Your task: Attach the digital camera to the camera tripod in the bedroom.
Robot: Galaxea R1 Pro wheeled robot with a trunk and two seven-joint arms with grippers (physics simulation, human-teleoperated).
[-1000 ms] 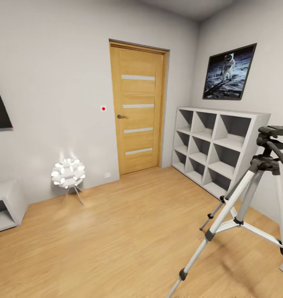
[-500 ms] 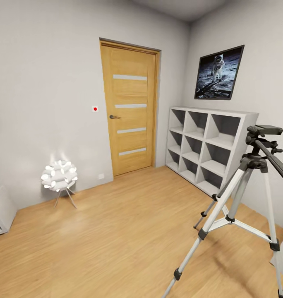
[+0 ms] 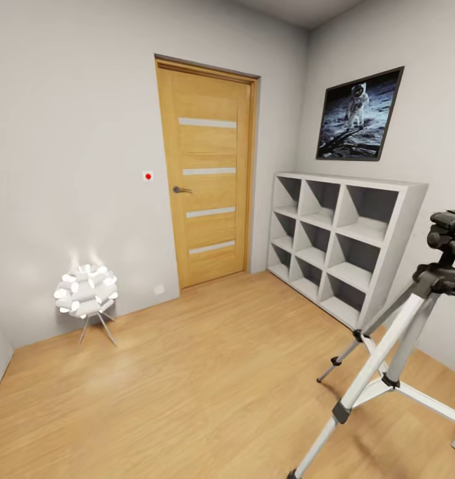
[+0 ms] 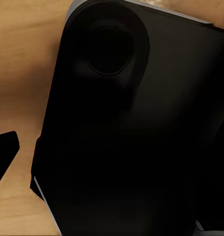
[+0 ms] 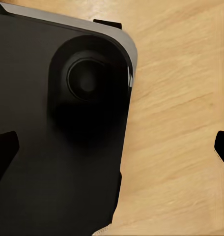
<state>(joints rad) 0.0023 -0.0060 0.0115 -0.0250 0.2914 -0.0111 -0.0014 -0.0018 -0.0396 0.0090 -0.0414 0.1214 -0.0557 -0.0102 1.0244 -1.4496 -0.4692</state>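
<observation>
A white ball lamp [image 3: 86,292] glows at lower left, bare wood floor [image 3: 187,372] spreading past the door [image 3: 207,173] and shelf [image 3: 344,243] to the tripod [image 3: 414,319], cut by the right edge. The right gripper is open and empty; the left gripper's state cannot be told.

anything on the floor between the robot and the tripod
Nothing visible does. The tripod stands at the head view's right on bare wood floor; the shelf unit sits behind it, the ball lamp far left.

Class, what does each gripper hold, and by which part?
Right gripper: nothing, its fingertips stand wide apart. Left gripper: cannot be told against the dark shape.
</observation>
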